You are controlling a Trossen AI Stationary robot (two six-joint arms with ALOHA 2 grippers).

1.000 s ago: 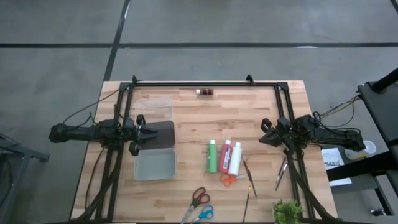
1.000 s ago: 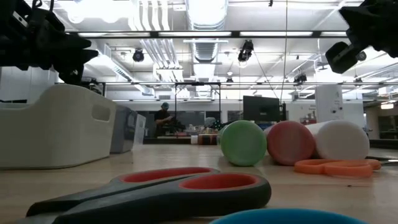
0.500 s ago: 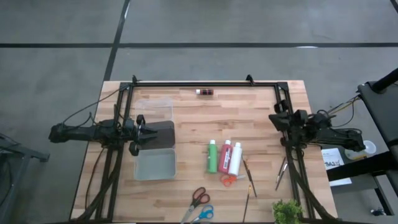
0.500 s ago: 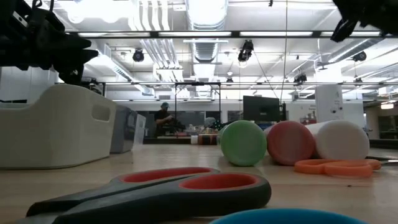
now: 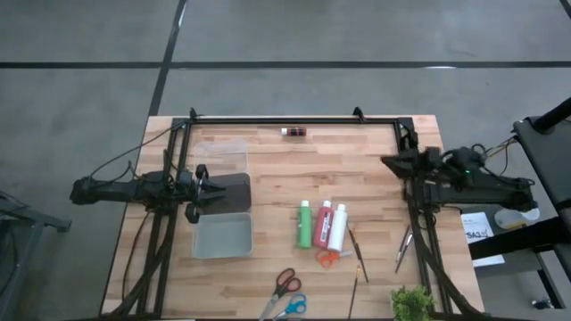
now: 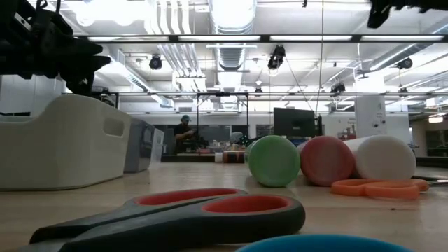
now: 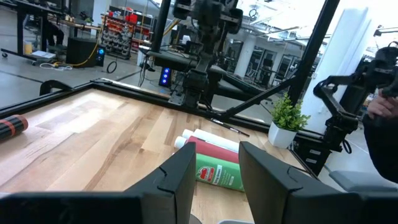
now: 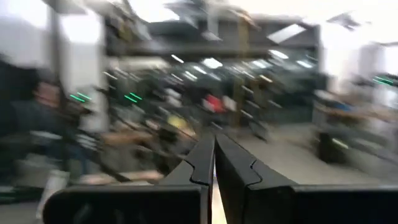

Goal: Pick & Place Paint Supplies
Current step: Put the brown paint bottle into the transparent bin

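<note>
The three bottles lay side by side on the table (image 5: 268,174), touching one another: the green bottle (image 5: 304,224) nearest the bin (image 5: 222,235), the red bottle (image 5: 323,222) in the middle, the white bottle (image 5: 337,227) on the far side from the bin. Orange scissors (image 5: 327,259) lay just beside the red and white bottles' ends. Two brushes (image 5: 357,254) lay near the white bottle, on its side away from the bin, and another brush (image 5: 403,247) lay farther out, under the right arm's frame.

The left gripper (image 5: 198,191) hung beside the bin, over a dark tray (image 5: 234,192) that touched the bin's rim, its fingers (image 7: 180,177) apart and holding nothing. The right gripper (image 5: 390,162) was raised well apart from the bottles, near the table's right edge, its fingers (image 8: 199,165) pressed together and empty.

Red-handled scissors (image 5: 285,283) and blue-handled scissors (image 5: 291,308) lay near the table's front edge, beyond the bin's corner. A small potted plant (image 5: 411,303) stood at the front right corner.
</note>
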